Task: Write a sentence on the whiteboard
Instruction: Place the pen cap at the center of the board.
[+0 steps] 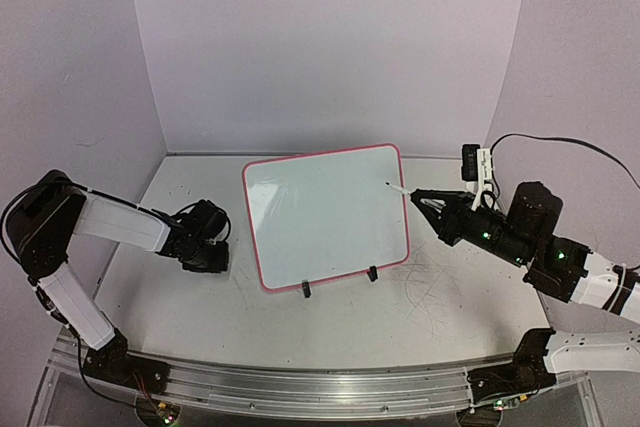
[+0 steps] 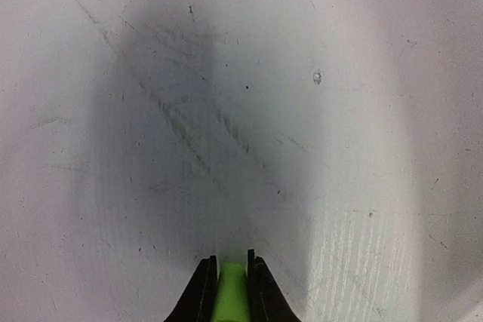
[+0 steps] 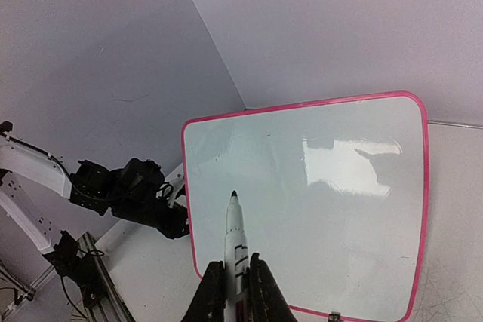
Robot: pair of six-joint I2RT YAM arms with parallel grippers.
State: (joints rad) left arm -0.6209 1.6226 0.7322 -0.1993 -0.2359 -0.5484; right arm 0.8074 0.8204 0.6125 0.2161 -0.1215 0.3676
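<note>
The white worktop is scuffed, with dark scratchy marks near its right side; on it, about midway between the two arms, stands the whiteboard, tilted back on its small black feet, its pink-red rim running all round; its glossy face is white, and in the right wrist view it carries a patch of glare. The left arm reaches in low from the left, and the left tool sits just beside the board's left edge, pointed down at the worktop; its fingers are pressed together on a green piece. The right arm stretches in from the right; the right tool pinches a white marker by its barrel, dark tip forward. The tip lies at the board's upper right edge in the top view; whether it touches the face I cannot tell.
</note>
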